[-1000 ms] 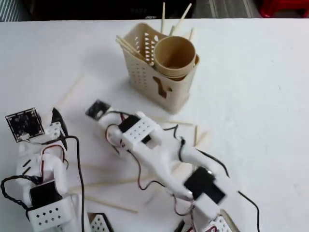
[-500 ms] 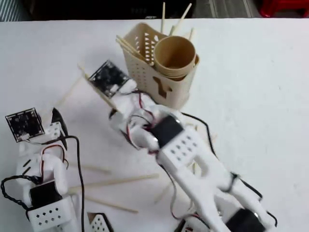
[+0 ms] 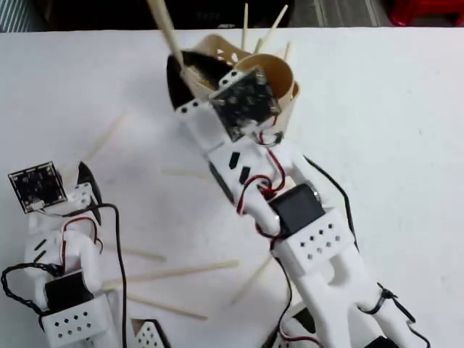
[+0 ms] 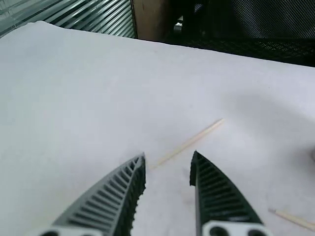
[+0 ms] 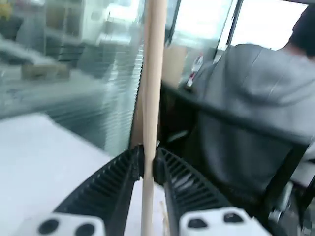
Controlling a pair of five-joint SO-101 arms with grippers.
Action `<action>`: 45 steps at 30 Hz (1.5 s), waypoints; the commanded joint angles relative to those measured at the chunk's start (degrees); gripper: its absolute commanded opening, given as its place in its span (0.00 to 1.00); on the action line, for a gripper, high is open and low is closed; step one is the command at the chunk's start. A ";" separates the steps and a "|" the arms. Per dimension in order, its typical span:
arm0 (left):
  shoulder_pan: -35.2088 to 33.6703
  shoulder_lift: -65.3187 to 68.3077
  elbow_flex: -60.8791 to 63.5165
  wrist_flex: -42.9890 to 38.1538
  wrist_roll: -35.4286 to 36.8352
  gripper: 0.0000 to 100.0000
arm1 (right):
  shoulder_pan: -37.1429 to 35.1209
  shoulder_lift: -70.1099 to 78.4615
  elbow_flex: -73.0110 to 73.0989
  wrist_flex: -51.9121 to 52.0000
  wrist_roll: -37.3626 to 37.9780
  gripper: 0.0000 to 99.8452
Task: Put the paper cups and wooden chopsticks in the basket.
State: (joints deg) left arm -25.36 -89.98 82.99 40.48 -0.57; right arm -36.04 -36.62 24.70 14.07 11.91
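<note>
Holding: the right gripper (image 5: 147,157) is clamped on one wooden chopstick (image 5: 153,73), which stands close to upright between its jaws.
Position: in the high view the right gripper (image 3: 185,76) sits at the basket (image 3: 217,40) rim, on the side away from the paper cup (image 3: 279,72).
Basket: upright on the tabletop (image 3: 406,130), with the paper cup inside and standing chopsticks (image 3: 245,22) poking above its far rim.
Left gripper: the left gripper (image 4: 167,160) is parted and empty, low over the tabletop and well apart from the basket, with a stray stick (image 4: 189,142) just past its tips.
Left on tabletop: loose chopsticks (image 3: 170,273) lie flat on the arms' side of the basket, one of them close to its base.
Step in hand: likely dropping the held stick into the basket.
Doing it well: get the lower end inside the rim before releasing. Keep the stick upright and clear of the cup and the standing chopsticks. Let go low so the stick cannot bounce out, and avoid leaning the wrist on the basket, which could tip it.
Hard to make out: the stick's lower end is hidden behind the gripper, so whether it is already inside the basket cannot be told. Its upper end is cut off at the frame edge, the arm's wrist camera board (image 3: 246,101) covers the basket's front, and the number of cups cannot be counted.
</note>
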 commanded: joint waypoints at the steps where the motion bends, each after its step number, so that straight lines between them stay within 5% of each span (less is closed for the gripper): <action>1: -0.13 -0.84 -0.26 -1.41 0.44 0.16 | 1.80 -1.71 4.31 -15.96 -0.18 0.02; 11: -0.13 -0.84 -0.26 -1.41 0.44 0.16 | 9.80 15.16 11.96 -40.66 -0.70 0.02; 21: -0.13 -0.84 -0.26 -1.41 0.44 0.16 | 10.51 21.85 12.04 -42.33 -0.70 0.02; 31: -0.13 -0.84 -0.26 -1.41 0.44 0.16 | 10.15 14.37 11.25 -26.33 -0.70 0.18; 41: -0.13 -0.84 -0.35 -1.49 0.09 0.16 | 10.24 -6.37 14.86 0.57 -0.79 0.02; 45: 4.70 -0.66 -0.79 -1.05 -7.21 0.16 | 10.68 -18.07 18.46 14.20 -0.79 0.02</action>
State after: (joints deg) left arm -25.27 -89.98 82.99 40.48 -2.24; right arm -26.20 -45.85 42.37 19.52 11.65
